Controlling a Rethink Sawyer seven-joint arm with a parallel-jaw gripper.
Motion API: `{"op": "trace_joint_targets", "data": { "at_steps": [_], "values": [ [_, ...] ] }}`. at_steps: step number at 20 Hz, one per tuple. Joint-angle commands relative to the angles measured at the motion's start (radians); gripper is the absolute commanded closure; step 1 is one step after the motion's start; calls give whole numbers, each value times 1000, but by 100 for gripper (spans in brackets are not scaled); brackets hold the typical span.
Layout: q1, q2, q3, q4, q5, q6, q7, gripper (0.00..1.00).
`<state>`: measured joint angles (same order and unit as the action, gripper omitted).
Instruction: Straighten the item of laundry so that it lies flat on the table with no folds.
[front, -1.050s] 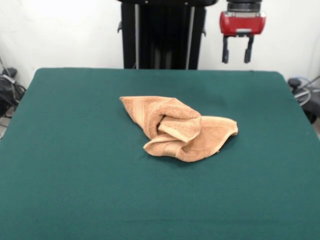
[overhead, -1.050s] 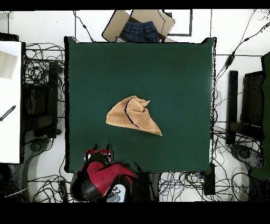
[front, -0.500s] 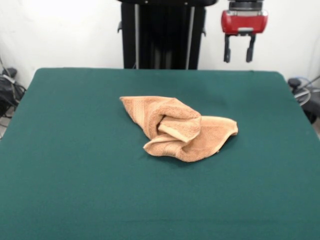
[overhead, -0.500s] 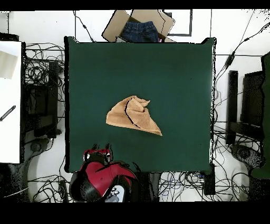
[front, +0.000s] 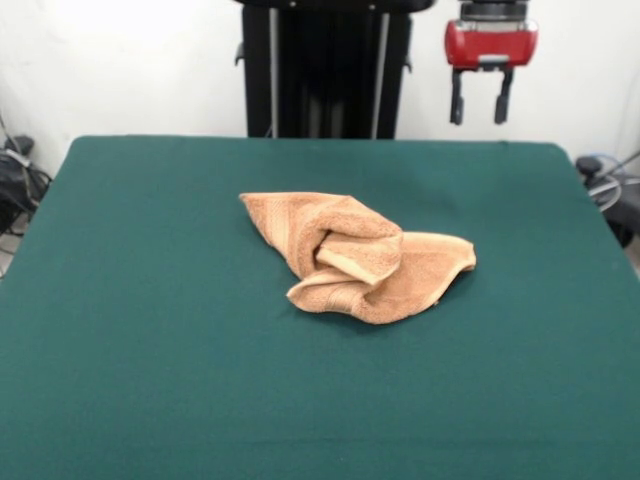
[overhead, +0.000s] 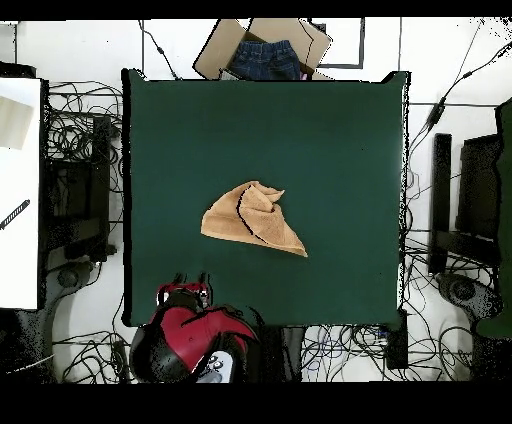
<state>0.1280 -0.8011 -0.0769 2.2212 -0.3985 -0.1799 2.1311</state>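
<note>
Terry cloth, orange-tan, bunched in a heap near the middle of the table, and that's my towel. From the front I see one corner pointing out flat toward the far side, a rolled fold humped in the centre, and a rounded lobe spilling off the other way. From overhead the heap reads as a rough triangle, with a dark crease curving through it.

My end effector hangs high beyond the table's far edge, well apart from the towel. Its two dark fingers point down with a clear gap between them, and they hold nothing.

I judge this cloth soft, light and limp. It will drape and drag rather than slide as one piece, and the terry should give a decent grip. A free corner looks like the best hold to me, probably the flat pointed one with its border band showing. A pinch on the hump risks catching two layers.

There's plenty of bare green felt on all sides, so I can pull outward in any direction.
</note>
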Motion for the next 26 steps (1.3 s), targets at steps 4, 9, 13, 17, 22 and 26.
{"op": "trace_joint_targets", "data": {
  "at_steps": [4, 9, 13, 17, 22, 26],
  "values": [
    [27, 30, -16, -8, 24, -10, 119, 0],
    [12, 30, -2, -7, 22, 3, 120, 0],
    [1, 37, 10, -9, 15, 0, 117, 0],
    [0, 42, 10, -10, 12, -5, 116, 0],
    [0, 39, 7, -15, 3, -12, 107, 0],
    [-6, 37, 16, -13, 4, 4, 107, 0]
  ]
}}
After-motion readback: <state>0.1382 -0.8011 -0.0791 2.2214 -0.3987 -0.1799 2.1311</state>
